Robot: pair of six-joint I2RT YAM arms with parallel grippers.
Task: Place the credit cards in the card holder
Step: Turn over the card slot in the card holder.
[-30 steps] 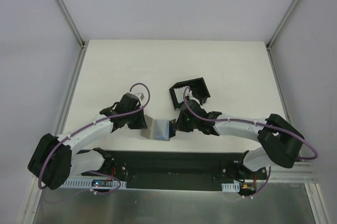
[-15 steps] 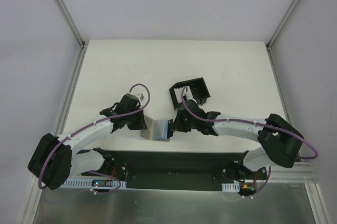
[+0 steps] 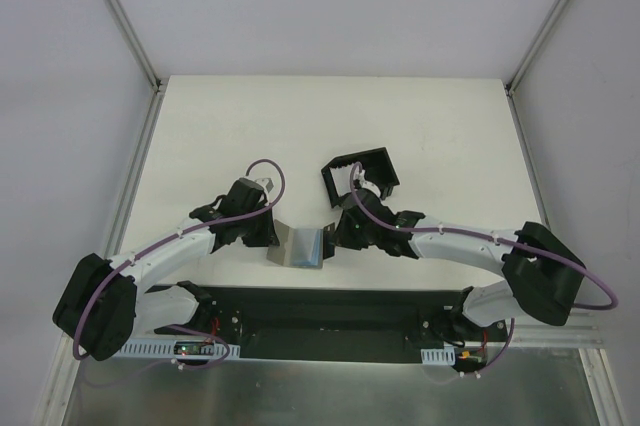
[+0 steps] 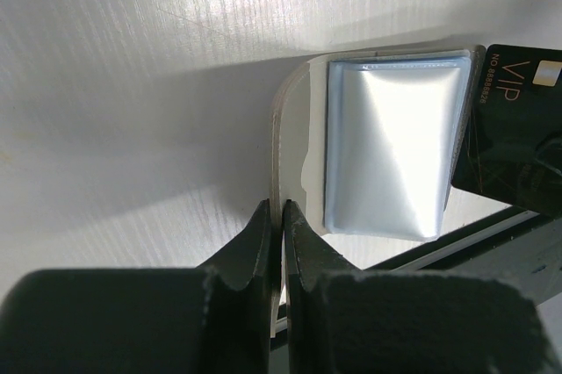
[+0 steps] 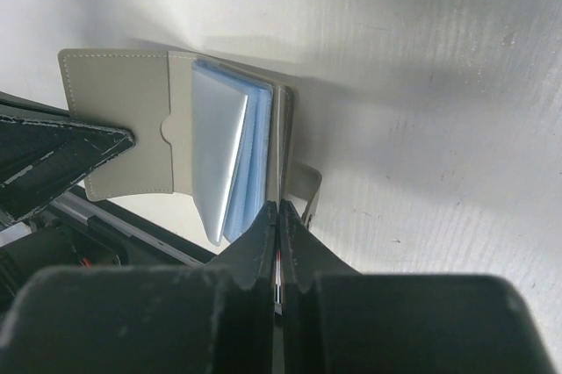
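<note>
Wallet (image 3: 298, 247) pinned by clenched left gripper (image 4: 279, 216); right gripper (image 5: 277, 216) pinched dark card (image 4: 514, 128), insertion step likely; next needed clean slide into wallet.

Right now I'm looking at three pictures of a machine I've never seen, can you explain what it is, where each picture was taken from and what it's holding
These are two robot arms bolted at the near edge of a white table. The wide picture looks down from above and behind them; the other two come from a camera on each wrist, with that arm's own jaws at the bottom. On the table lie an open grey wallet and a black open-topped box. The left jaws are shut on the wallet's edge. The right jaws are shut, apparently on a dark card marked VIP that sticks out of the wallet's other side.
</note>
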